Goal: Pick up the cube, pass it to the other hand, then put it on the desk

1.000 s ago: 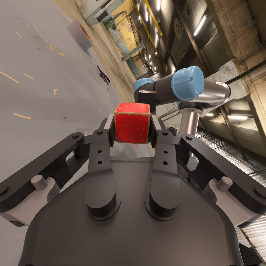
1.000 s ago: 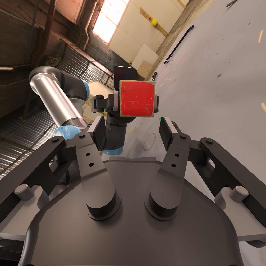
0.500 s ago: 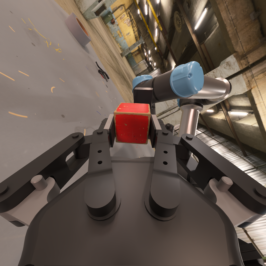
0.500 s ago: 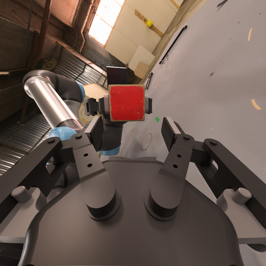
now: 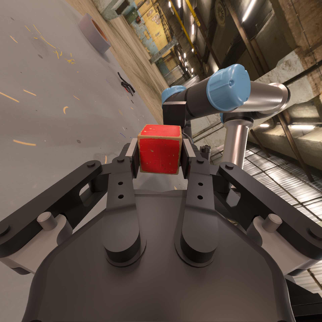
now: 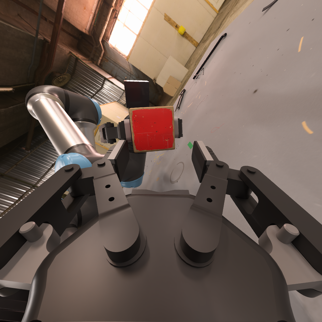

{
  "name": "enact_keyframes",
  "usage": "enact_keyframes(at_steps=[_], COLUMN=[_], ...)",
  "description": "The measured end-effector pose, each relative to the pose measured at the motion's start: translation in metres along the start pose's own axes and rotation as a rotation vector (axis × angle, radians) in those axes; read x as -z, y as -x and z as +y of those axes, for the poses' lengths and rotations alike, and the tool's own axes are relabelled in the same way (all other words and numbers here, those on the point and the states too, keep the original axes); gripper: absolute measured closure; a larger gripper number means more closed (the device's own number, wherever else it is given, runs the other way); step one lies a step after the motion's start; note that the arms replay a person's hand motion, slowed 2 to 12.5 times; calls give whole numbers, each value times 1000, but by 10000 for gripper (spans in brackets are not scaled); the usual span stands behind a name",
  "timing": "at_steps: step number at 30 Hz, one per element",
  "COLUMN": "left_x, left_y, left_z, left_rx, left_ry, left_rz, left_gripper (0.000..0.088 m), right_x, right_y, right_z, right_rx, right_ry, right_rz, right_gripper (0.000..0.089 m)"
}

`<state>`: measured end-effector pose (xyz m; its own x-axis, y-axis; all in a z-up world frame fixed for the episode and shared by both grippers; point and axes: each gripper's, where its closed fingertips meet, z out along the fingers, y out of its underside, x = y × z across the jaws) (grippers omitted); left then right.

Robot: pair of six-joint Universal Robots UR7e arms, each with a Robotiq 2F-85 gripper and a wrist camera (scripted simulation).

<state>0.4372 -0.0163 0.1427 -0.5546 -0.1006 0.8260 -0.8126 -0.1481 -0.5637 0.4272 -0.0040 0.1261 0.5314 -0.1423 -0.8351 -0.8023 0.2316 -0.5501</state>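
Observation:
A red cube (image 5: 159,154) with worn tan edges is held between the pads of my left gripper (image 5: 159,156), which is shut on it, above the grey desk (image 5: 52,104). In the right wrist view the same cube (image 6: 153,129) hangs just beyond my right gripper (image 6: 159,157), a little left of its middle. The right gripper is open and empty, its fingers (image 6: 200,159) spread wider than the cube. The left gripper (image 6: 178,127) grips the cube's two sides there. The right arm (image 5: 230,90) shows behind the cube in the left wrist view.
A grey tape roll (image 5: 95,33) and a small black clip (image 5: 127,85) lie on the desk in the left wrist view. In the right wrist view a long black bar (image 6: 210,55), a green marker (image 6: 190,145) and a faint ring mark (image 6: 176,172) are on the desk.
In the right wrist view the cube has come closer and grown larger, now near the open fingertips. The left gripper has kept its hold; the right arm sits slightly higher behind the cube.

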Motion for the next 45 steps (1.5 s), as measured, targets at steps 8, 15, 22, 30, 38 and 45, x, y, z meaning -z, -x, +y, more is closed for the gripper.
enact_keyframes(at_steps=[8,15,22,30,38,45], left_x=[-1,0,-1,0,7,22], left_y=[-1,0,-1,-5,-12,-14], left_z=[0,0,1,2,-2,-4], left_rx=[-14,-18,-12,12,41,9], left_ry=[6,-3,11,15,-22,-58], left_rz=[-1,-10,1,24,56,40], left_gripper=[477,479,479,481,274,56], right_x=[1,2,4,4,3,6], right_y=[1,5,5,9,11,13], right_z=[0,0,1,1,4,3], right_rx=[6,16,12,29,51,77], right_ry=[7,24,53,67,84,92], right_rz=[-10,-24,-16,-22,-12,-2], right_gripper=[254,338,333,358,493,493])
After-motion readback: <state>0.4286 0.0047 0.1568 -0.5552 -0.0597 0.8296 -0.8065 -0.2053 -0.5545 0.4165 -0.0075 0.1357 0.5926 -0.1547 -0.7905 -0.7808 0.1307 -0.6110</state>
